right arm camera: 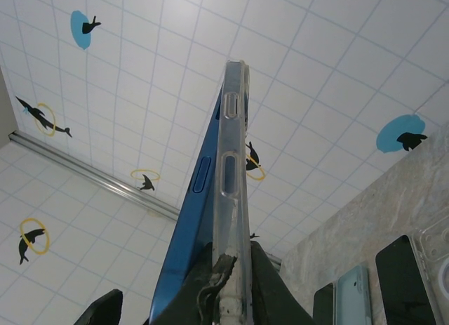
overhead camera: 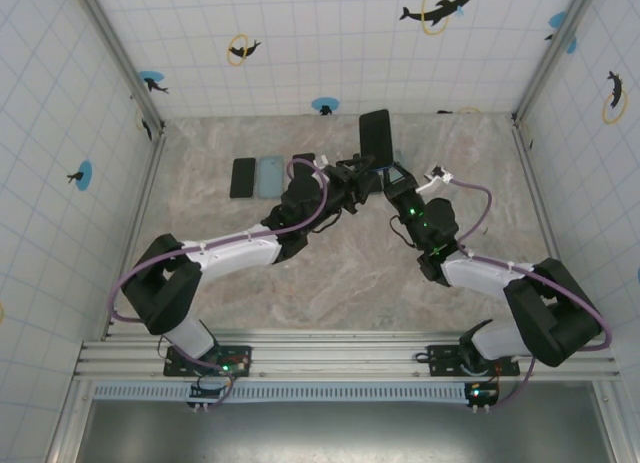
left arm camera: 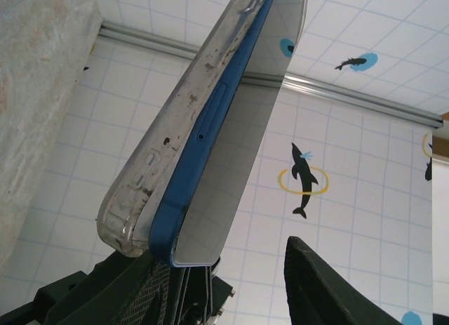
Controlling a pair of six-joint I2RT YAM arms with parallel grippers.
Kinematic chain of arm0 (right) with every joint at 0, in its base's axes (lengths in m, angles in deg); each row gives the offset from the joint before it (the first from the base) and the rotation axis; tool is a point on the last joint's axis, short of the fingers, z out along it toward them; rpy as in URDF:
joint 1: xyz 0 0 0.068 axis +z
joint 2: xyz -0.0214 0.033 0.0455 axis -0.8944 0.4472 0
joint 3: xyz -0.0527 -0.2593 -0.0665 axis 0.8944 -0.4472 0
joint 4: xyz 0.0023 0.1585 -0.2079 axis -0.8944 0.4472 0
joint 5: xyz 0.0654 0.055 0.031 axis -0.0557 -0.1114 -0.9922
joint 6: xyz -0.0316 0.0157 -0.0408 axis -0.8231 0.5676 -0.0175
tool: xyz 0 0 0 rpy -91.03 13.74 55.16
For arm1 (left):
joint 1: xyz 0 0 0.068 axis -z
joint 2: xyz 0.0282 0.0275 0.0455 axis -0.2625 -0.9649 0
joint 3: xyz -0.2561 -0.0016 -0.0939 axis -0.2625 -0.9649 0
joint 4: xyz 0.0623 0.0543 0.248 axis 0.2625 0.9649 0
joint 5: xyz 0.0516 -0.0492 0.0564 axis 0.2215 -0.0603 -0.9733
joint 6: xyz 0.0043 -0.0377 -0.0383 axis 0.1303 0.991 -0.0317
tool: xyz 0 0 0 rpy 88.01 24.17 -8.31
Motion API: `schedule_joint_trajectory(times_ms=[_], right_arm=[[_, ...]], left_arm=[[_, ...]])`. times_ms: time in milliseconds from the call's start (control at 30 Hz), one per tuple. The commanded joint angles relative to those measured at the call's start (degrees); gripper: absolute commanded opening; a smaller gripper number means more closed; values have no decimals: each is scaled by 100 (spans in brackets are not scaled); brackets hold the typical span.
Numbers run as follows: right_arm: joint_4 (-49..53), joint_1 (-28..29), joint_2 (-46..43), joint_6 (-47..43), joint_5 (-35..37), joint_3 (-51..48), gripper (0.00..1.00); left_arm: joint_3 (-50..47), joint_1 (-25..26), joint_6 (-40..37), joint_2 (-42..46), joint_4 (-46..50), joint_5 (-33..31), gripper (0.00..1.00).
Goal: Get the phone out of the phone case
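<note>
Right gripper jaws are clenching the scuffed clear plastic phone case upright in the air above the marble-patterned counter, presumably anchoring it while the flat blue phone, partly peeled out, is sitting between the left gripper's unclenched jaws.

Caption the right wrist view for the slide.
Right gripper clamps the clear case edge-on, blue phone splayed out of it on the left.

1. We see white tiled walls with a faint blue grid, dotted with dolphin stickers.
2. We see a marbled beige-grey tabletop, evenly lit.
3. We see aluminium corner posts and a metal rail along the near edge.
</note>
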Motion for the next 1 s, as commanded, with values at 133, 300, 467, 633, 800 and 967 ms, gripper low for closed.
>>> schedule_joint_trajectory(times_ms=[133,300,467,633,800,967], right_arm=[[-645,175,-104,-121,190,24,6],[-463,298,-181,-253,343,-22,6],[-394,312,-244,-247,482,-104,6],[-252,319,-263,-177,584,-109,6],[-160,311,-254,-185,601,-88,6],[-189,316,-246,-192,646,-99,6]], left_arm=[[271,38,15,-137,7,-442,43],[655,30,-151,-266,320,-541,43],[839,30,-156,-366,408,-608,41],[946,30,-251,-342,535,-656,32],[982,33,-374,-272,609,-700,24],[1089,30,-467,-226,615,-719,18]])
